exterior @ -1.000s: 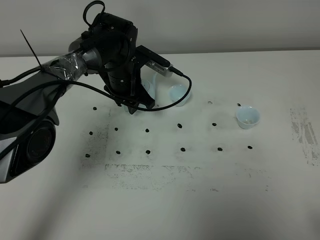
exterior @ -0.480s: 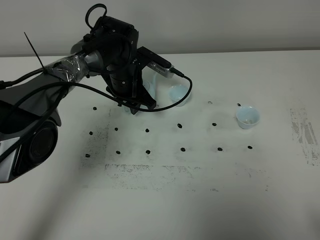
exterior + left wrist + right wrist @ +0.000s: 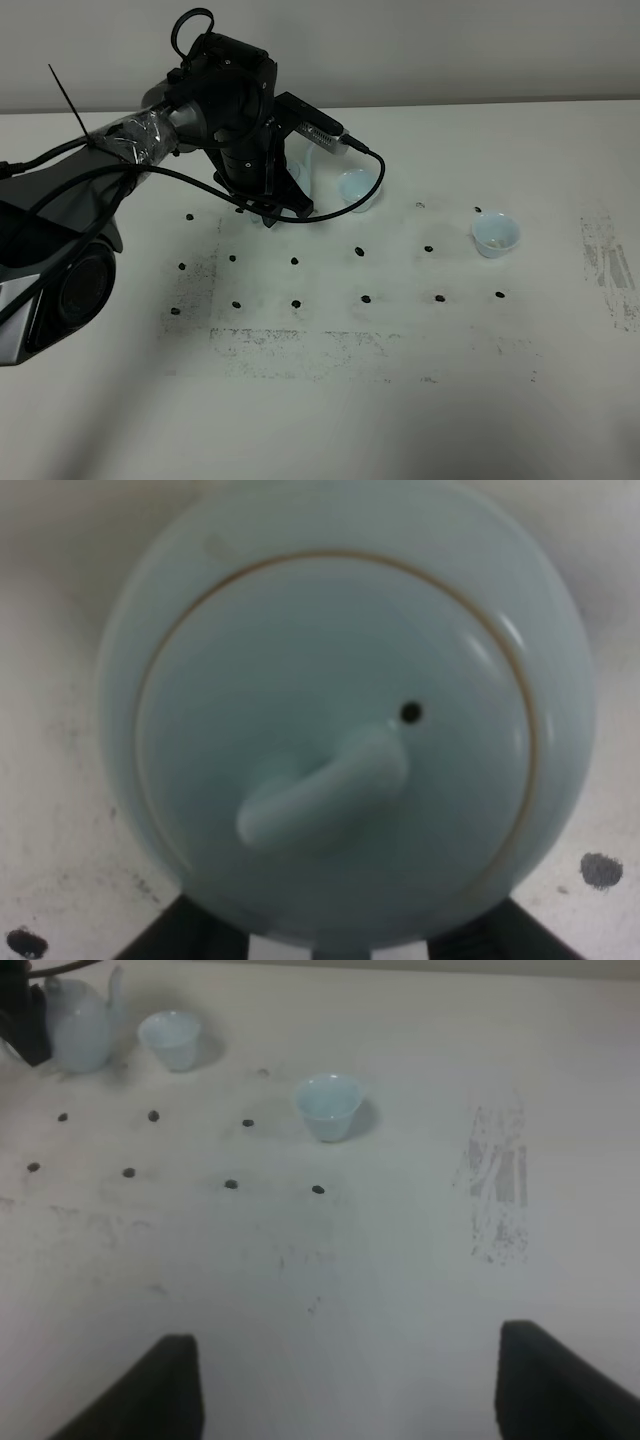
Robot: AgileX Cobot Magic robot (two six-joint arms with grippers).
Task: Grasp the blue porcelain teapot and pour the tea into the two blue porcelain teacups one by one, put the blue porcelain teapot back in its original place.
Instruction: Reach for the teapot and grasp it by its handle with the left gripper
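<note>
The blue porcelain teapot [image 3: 340, 730] fills the left wrist view from above, with its lid and knob showing. It stands on the table at the back left, mostly hidden under my left arm in the high view [image 3: 311, 168]. It also shows in the right wrist view [image 3: 82, 1030]. My left gripper [image 3: 280, 205] [image 3: 340, 942] has its jaws close on either side of the pot's handle end. One teacup [image 3: 358, 188] [image 3: 170, 1038] stands just right of the pot. The other teacup [image 3: 496, 234] [image 3: 328, 1105] stands further right. My right gripper [image 3: 365, 1390] is open and empty, well short of the cups.
The white table [image 3: 400, 380] carries a grid of small black dots and grey scuff patches [image 3: 610, 265]. A black cable [image 3: 340, 205] loops from my left wrist past the nearer cup. The left arm's base [image 3: 50, 290] fills the left edge.
My left arm shifted slightly to the right and a little down over the teapot between the earliest frame and half a second ago, and has held still since. The cups have not moved.
</note>
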